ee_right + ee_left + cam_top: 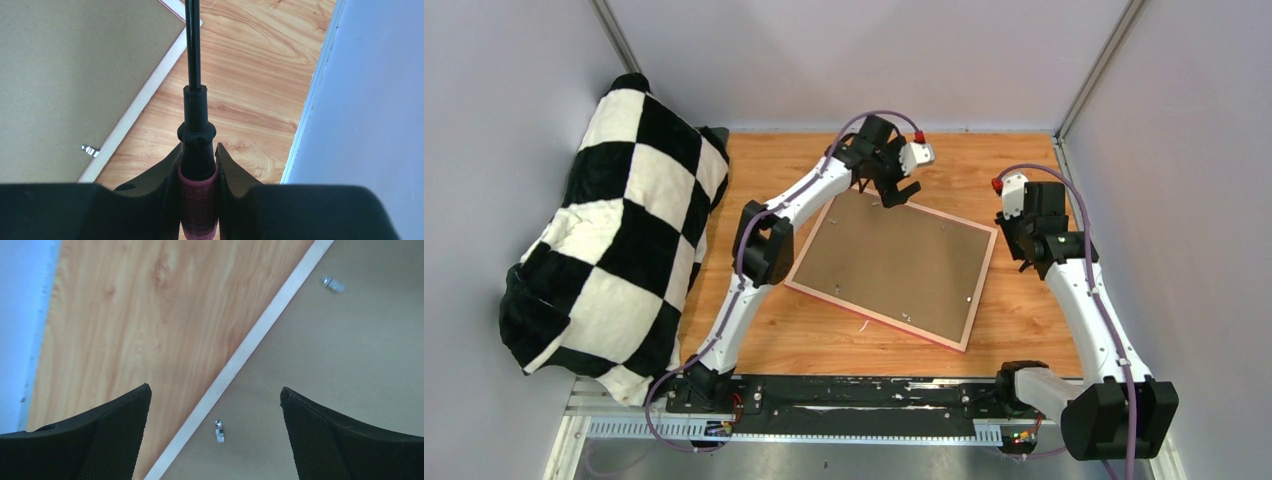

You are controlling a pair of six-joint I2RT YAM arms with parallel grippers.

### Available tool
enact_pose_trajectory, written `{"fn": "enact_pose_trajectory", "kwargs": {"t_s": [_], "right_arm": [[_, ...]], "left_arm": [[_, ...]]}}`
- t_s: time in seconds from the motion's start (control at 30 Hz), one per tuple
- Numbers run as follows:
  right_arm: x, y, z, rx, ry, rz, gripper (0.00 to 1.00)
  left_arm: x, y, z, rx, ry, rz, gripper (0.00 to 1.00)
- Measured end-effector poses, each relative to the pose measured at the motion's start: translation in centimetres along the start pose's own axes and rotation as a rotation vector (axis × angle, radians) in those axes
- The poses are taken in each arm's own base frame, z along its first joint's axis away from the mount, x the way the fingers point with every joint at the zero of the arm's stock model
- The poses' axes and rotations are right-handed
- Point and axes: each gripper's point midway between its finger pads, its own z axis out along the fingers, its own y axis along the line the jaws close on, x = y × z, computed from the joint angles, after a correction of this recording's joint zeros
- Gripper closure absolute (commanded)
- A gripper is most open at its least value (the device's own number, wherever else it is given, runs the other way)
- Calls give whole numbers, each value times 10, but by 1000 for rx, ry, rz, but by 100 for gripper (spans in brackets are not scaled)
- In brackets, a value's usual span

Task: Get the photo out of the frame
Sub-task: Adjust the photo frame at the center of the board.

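The frame (981,285) lies face down on the wooden table, its pink border around a brown backing board (894,262) held by small metal clips (219,431). The photo is hidden under the board. My left gripper (898,190) is open and empty above the frame's far edge; in the left wrist view its fingers (115,435) straddle the pale frame edge (240,357) and one clip. My right gripper (1027,255) hovers just right of the frame, shut on a screwdriver (198,165) with a pink-and-black handle and a black shaft pointing toward the frame's corner (170,55).
A black-and-white checkered cushion (614,240) fills the left side. Grey walls (1184,200) close in on the back and right, and the right wall (370,95) is close to my right gripper. Bare wood (824,340) lies in front of the frame.
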Motion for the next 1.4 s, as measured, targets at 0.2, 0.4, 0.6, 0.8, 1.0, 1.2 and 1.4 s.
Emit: {"fn": "enact_pose_trajectory", "kwargs": {"t_s": [0.2,0.4,0.6,0.8,1.0,1.2,1.4], "right_arm": [[0,-3,1,12,-1,8,100],[0,-4,2,15,-2,10,100],[2,-4,4,15,7,13,100],[3,-4,5,13,12,13,100],[4,-5,5,15,13,15,100],[4,-5,5,15,13,15,100],[4,-4,5,15,13,16,100]], "left_arm": [[49,-7,43,15,108,48,0],[52,-5,56,-12,129,89,3],[49,-5,66,-67,145,115,10],[52,-2,72,-93,152,104,39],[57,3,76,-135,173,83,54],[64,11,72,-194,207,35,53],[79,28,61,-245,222,-100,57]]}}
